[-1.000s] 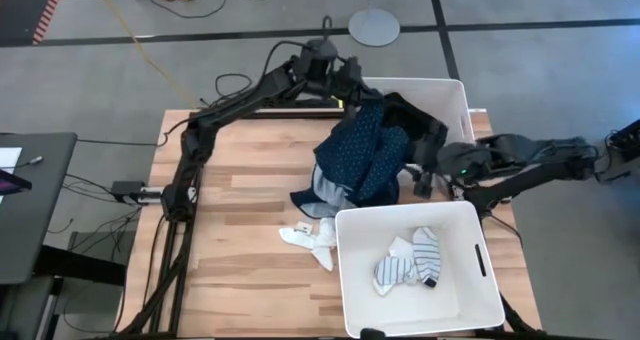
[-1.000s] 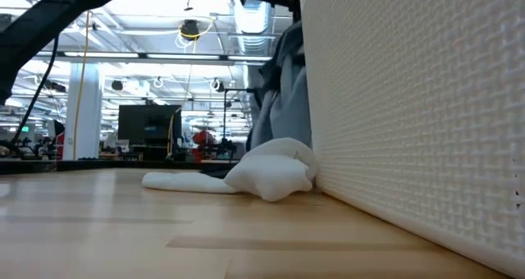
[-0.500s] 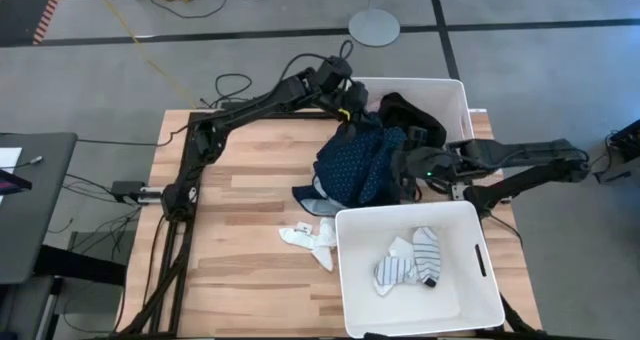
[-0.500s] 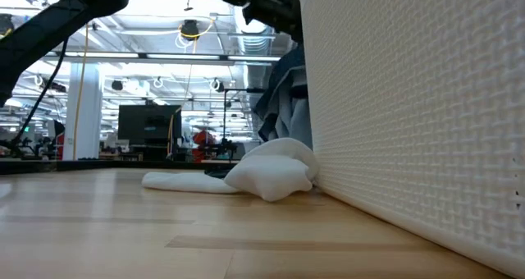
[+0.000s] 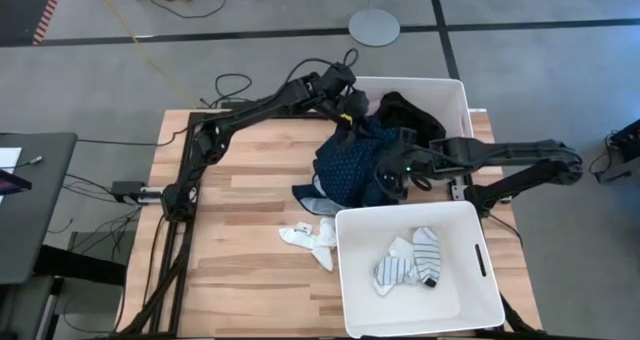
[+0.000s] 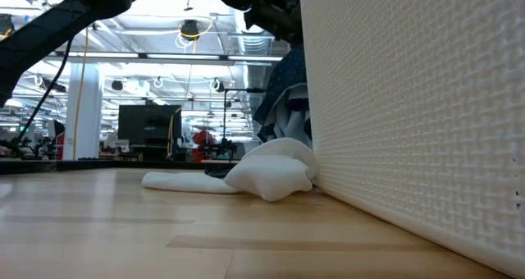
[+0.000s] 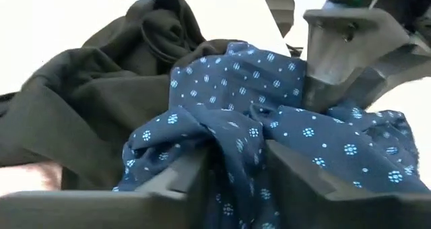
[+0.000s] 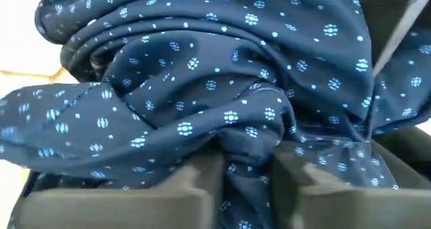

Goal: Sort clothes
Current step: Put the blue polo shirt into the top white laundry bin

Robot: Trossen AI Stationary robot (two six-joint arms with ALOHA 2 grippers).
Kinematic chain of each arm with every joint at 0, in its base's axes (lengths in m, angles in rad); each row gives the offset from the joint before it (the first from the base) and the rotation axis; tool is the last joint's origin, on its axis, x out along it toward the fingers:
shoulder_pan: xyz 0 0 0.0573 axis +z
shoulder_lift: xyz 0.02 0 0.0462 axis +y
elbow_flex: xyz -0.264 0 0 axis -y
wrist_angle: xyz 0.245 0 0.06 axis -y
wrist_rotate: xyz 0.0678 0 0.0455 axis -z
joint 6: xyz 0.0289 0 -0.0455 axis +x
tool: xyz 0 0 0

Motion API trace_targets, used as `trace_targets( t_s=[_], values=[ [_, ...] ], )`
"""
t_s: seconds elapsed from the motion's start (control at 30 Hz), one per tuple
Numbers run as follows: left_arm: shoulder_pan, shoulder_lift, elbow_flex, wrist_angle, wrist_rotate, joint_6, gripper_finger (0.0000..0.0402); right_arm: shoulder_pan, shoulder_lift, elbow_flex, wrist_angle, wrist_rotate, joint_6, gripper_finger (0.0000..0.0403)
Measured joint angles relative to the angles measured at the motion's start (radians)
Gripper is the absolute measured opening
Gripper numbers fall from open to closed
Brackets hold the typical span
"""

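Handling the navy dotted garment point(image 5: 362, 165) with both grippers at once: the left gripper point(image 7: 232, 172) is opening on a fold at the garment's far edge, by the rim of the far bin point(image 5: 455, 90), and the right gripper point(image 8: 246, 165) is closing its fingers on a bunched fold near the middle. I read the change of grip as a way to keep the cloth gathered so it clears the bin wall rather than trailing. The garment lies draped over the table point(image 5: 240, 220) between the two bins, partly overlapping the black garment point(image 5: 410, 115) already in the far bin. A pale blue piece point(image 5: 322, 192) shows beneath its lower edge. White socks point(image 5: 310, 237) lie on the wood just beside the near bin point(image 5: 350, 280), which holds striped socks point(image 5: 425, 255). My judgement: the navy piece belongs with the black one; the loose socks are not yet sorted.
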Motion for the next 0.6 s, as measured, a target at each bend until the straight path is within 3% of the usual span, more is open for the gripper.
trace_targets(
  t_s=[0.1,0.23,0.6],
  values=[
    [0.0,-0.017,0.0,0.003,-0.002,-0.004,0.0191,0.0,-0.015,0.0,0.009,-0.003,-0.009,0.002],
    [-0.004,-0.049,0.0,-0.015,0.004,0.002,0.0235,0.014,-0.042,-0.002,0.038,0.002,0.002,0.0018],
    [-0.029,-0.176,0.0,-0.066,0.013,0.031,0.0245,0.034,-0.176,0.0,0.172,0.046,0.013,0.0013]
  ],
)
